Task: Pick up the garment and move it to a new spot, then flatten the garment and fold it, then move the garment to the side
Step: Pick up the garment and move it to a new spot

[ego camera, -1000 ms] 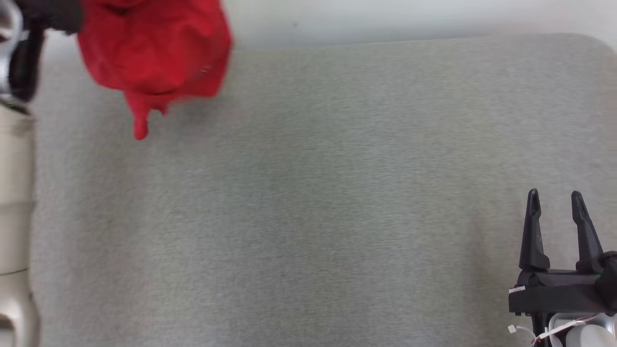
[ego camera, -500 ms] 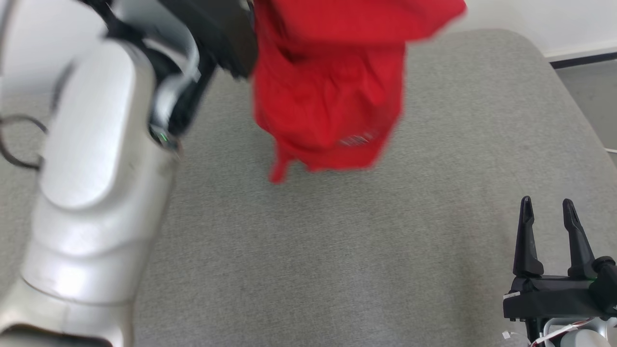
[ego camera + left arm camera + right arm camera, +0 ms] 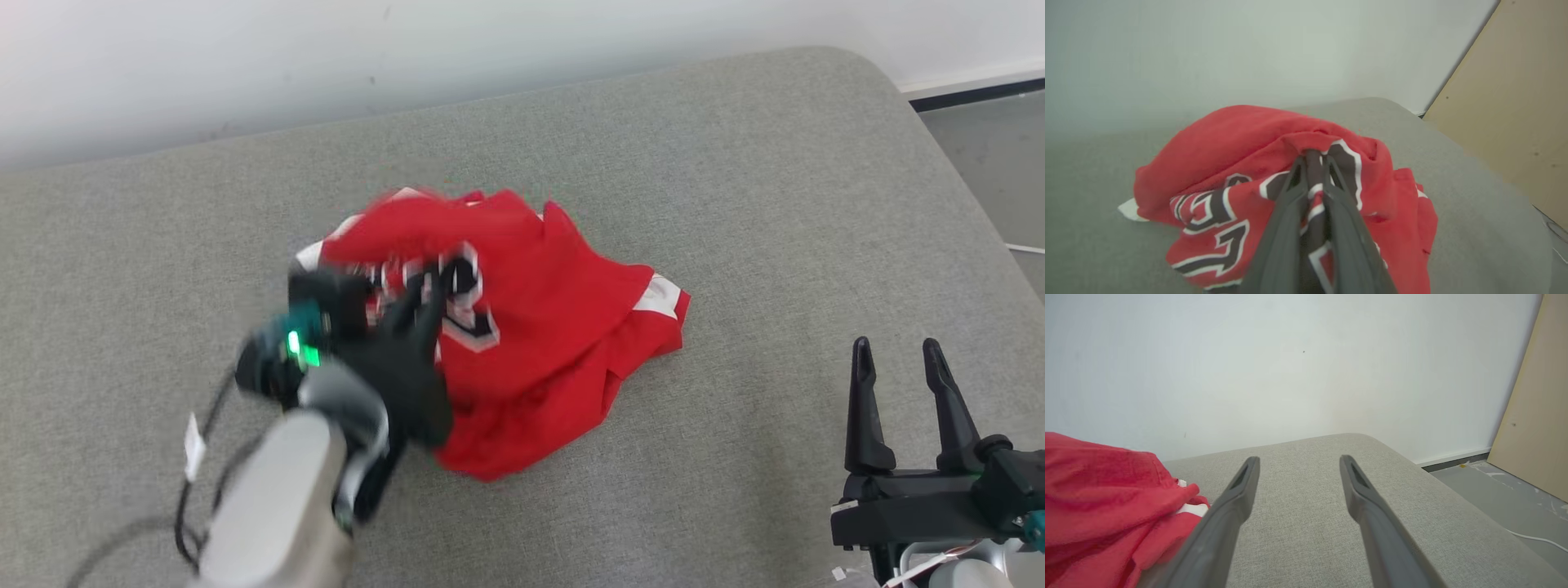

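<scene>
A red garment [image 3: 539, 327] with black and white lettering lies crumpled in a heap on the grey cushioned surface [image 3: 735, 204], near its middle. My left gripper [image 3: 437, 282] is shut on a bunch of the garment's cloth at the heap's left side. In the left wrist view its two fingers [image 3: 1290, 204] press together with a fold of the garment [image 3: 1229, 139] pinched between them. My right gripper [image 3: 896, 347] stands open at the lower right, apart from the garment, with nothing between its fingers. The garment's edge [image 3: 1106, 490] lies to the left of the right gripper [image 3: 1298, 459].
A white wall [image 3: 408, 57] runs behind the surface. The surface's rounded right edge drops to a grey floor [image 3: 988, 155]. A tan board [image 3: 1535, 408] leans at the far right, and a white cable [image 3: 1535, 539] lies on the floor.
The head camera has shifted. The garment, hanging in the air from my left gripper before, has come down and now rests on the surface. My right gripper has moved a little and stayed open.
</scene>
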{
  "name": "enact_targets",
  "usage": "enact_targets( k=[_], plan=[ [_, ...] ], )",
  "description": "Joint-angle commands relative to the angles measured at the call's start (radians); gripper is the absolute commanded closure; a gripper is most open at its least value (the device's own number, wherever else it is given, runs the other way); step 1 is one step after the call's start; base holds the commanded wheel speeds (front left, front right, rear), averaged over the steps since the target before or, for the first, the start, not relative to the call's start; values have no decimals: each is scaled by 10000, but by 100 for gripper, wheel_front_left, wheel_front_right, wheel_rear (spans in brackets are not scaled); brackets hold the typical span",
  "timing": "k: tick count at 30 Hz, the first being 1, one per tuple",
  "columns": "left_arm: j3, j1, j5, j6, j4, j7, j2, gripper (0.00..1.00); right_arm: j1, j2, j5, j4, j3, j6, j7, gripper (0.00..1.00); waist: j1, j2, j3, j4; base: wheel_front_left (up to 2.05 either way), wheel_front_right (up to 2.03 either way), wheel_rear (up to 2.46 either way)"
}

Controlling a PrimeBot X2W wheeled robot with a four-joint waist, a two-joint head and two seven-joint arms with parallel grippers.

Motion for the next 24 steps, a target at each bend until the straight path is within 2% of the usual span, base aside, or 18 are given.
enact_targets(
  k=[1, 3, 4, 5, 6, 10, 16, 24],
  plan=[
    [-34, 322, -45, 70, 74, -198, 10, 100, 24, -11, -80, -6, 40, -21, -6, 0, 0, 1, 25, 33, 0, 0, 0],
    [-172, 781, 53, 56, 254, -451, -7, 100, 36, -10, -89, -24, 112, -21, -6, 0, 0, 1, 42, 113, 0, 0, 0],
    [-244, 949, 89, 43, 336, -595, -35, 84, 63, -11, -109, -4, 152, -21, -6, 0, 0, 1, 24, 169, 0, 0, 0],
    [-312, 1047, 133, 29, 384, -756, -44, 54, 78, -11, -140, 16, 205, -21, -6, 0, 0, 1, -3, 205, 0, 0, 0],
    [-338, 1090, 134, -1, 371, -1006, -60, 0, 95, -14, -169, 24, 239, -21, -6, 0, 0, 1, -46, 251, 0, 0, 0],
    [-66, 1230, 133, 33, 297, -2232, 109, 0, 213, -11, -238, 19, 368, -21, -6, 0, 0, 1, -419, 516, 0, 0, 0],
    [431, 1526, 125, 194, -105, -2727, 544, 0, 396, -13, -309, -46, 537, -21, -6, 0, 0, 1, -784, 800, 0, 0, 0],
    [1547, 2959, 407, 829, -1618, -2949, 1448, 0, 622, -13, -369, -200, 760, -21, -6, 0, 0, 1, -1219, 1297, 0, 0, 0]
  ],
)
